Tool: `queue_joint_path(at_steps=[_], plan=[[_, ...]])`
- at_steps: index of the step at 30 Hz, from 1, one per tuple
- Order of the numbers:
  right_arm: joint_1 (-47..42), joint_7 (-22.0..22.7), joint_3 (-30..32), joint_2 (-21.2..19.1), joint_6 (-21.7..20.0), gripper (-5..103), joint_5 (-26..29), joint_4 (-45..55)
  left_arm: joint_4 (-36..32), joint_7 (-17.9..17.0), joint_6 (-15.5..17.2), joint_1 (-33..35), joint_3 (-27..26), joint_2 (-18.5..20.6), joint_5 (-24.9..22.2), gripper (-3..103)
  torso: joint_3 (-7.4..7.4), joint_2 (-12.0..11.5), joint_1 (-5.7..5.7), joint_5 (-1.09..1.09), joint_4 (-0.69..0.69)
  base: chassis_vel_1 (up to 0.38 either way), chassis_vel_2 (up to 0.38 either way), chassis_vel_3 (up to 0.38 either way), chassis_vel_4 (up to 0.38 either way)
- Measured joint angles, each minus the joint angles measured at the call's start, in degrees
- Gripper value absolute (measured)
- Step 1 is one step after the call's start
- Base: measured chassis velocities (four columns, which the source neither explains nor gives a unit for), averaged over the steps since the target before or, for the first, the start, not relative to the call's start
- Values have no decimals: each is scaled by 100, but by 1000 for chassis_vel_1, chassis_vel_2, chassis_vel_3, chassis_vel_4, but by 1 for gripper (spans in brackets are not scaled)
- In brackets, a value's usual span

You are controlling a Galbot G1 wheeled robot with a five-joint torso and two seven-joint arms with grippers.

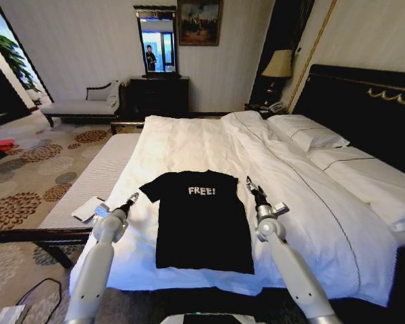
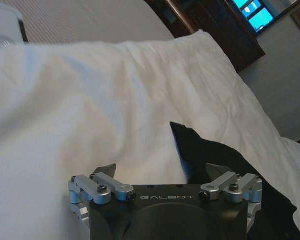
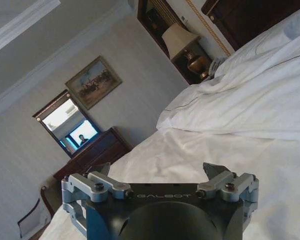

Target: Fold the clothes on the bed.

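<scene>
A black T-shirt point(image 1: 202, 223) with white "FREE!" lettering lies flat, chest up, on the white duvet of the bed point(image 1: 189, 145), near the bed's front edge. My left gripper point(image 1: 133, 197) hovers open just outside the shirt's left sleeve. In the left wrist view that gripper point(image 2: 160, 167) points at the duvet point(image 2: 90, 110), with the sleeve's black cloth point(image 2: 225, 160) between and beyond its fingers. My right gripper point(image 1: 248, 181) is open beside the right sleeve, raised a little above the duvet. In the right wrist view it point(image 3: 155, 167) holds nothing and faces across the bedding point(image 3: 270, 100).
A pale upholstered bench point(image 1: 88, 175) runs along the bed's left side with a white booklet point(image 1: 88, 209) on it. White pillows point(image 1: 310, 131) and a dark headboard point(image 1: 364, 108) are at the right. A dresser with a mirror point(image 1: 158, 94) stands at the far wall.
</scene>
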Motion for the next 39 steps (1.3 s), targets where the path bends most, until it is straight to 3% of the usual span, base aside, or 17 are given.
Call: queue_joint_path(at_steps=[19,28,32,39], plan=[[163,45,-19,-28,-4,100,18,-336,1902,563,-287,-1449,422,-455,814,100,0,0,1,2,0,0,0,0,0],[167,48,26,-169,8,100,49,-378,2293,705,-336,-1670,368,-609,1123,103,0,0,1,1,-1,0,0,0,0],[175,48,16,-173,12,100,50,-402,2321,756,-394,-1682,331,-617,1178,96,0,0,1,0,-1,0,0,0,0],[232,55,-35,-145,16,100,48,-464,2313,860,-460,-1643,311,-559,1242,69,0,0,1,-1,0,0,0,0,0]])
